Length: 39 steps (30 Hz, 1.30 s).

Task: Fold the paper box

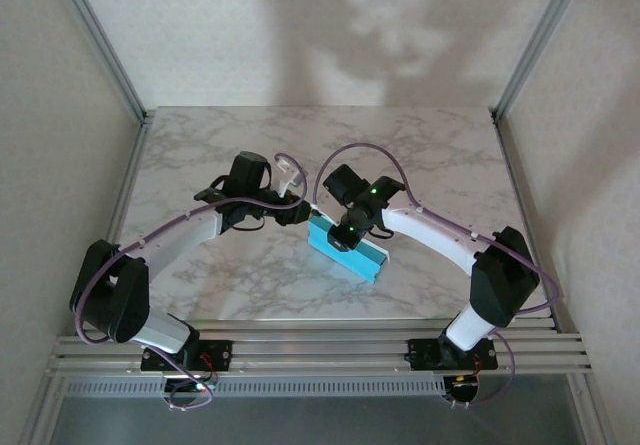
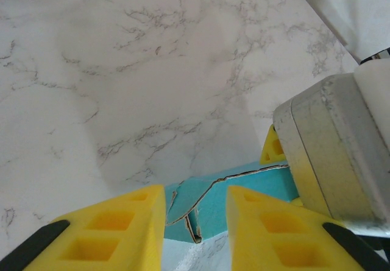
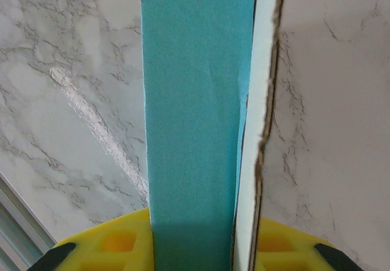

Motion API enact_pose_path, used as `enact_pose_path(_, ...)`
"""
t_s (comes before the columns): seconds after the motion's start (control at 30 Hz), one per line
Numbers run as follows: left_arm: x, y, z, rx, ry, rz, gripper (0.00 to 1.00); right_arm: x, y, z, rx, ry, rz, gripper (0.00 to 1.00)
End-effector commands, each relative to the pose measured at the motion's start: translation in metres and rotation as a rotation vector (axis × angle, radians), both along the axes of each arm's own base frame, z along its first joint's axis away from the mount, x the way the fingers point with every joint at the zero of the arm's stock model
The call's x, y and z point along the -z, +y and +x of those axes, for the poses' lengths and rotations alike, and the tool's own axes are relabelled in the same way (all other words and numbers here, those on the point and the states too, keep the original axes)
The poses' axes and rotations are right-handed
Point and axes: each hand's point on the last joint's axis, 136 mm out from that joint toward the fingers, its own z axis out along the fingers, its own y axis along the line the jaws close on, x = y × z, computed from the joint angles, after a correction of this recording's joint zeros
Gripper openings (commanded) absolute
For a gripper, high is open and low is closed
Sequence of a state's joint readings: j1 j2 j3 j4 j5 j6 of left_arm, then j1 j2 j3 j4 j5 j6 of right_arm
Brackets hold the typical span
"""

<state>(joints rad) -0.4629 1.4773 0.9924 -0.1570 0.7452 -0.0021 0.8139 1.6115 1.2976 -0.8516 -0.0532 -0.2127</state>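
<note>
The paper box (image 1: 350, 253) lies near the middle of the table (image 1: 200, 155), a bit toward my R side, w/ its long axis diagonal. My R gripper (image 3: 204, 249) comes from above and is closed on it. In the R wrist view the turquoise card runs straight out between my two yellow fingers (image 3: 109, 243) and fills the gap, w/ a pale rough edge on one side. I judge that I hold it like this to pin the box, so it does not slide or spring flat while the other arm works on the end.

My L gripper (image 2: 195, 222) is at the far-left end of the box, v. close to the R one, whose grey body is just beside my L fingers. The L jaws stand partly apart, and the box corner w/ a small pale tab shows in the gap between them. I cannot tell if a pad touches the card; nothing looks clamped there. The narrow opening makes sense to me bc the card is thin.

The task seems approx. mid-way: one long wall looks raised, but the end is not closed. Next I prob. need to push that end tab inward. The risk is that thin card creases or tears, esp. w/ two grippers crowded at one end.
</note>
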Motion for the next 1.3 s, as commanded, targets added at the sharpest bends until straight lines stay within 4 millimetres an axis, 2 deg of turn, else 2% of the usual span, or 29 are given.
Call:
enact_pose_path(0.0,-0.009,-0.010,-0.005,0.062,-0.015,-0.035,0.32,0.006,-0.002,-0.005,0.009,0.035,-0.006,0.26)
enact_pose_path(0.57,-0.006,-0.017,-0.011,0.073,0.021,-0.030,0.14,0.007,-0.002,-0.003,0.013,0.033,-0.010,0.24)
enact_pose_path(0.67,-0.004,-0.016,-0.011,0.064,0.030,-0.022,0.06,0.007,-0.002,-0.003,0.013,0.032,-0.010,0.24)
enact_pose_path(0.87,0.001,-0.015,-0.014,0.046,0.030,0.011,0.02,0.008,-0.003,-0.002,0.017,0.030,-0.017,0.24)
enact_pose_path(1.27,0.012,-0.004,-0.017,-0.013,0.020,0.083,0.00,0.007,-0.004,-0.001,0.019,0.022,-0.025,0.25)
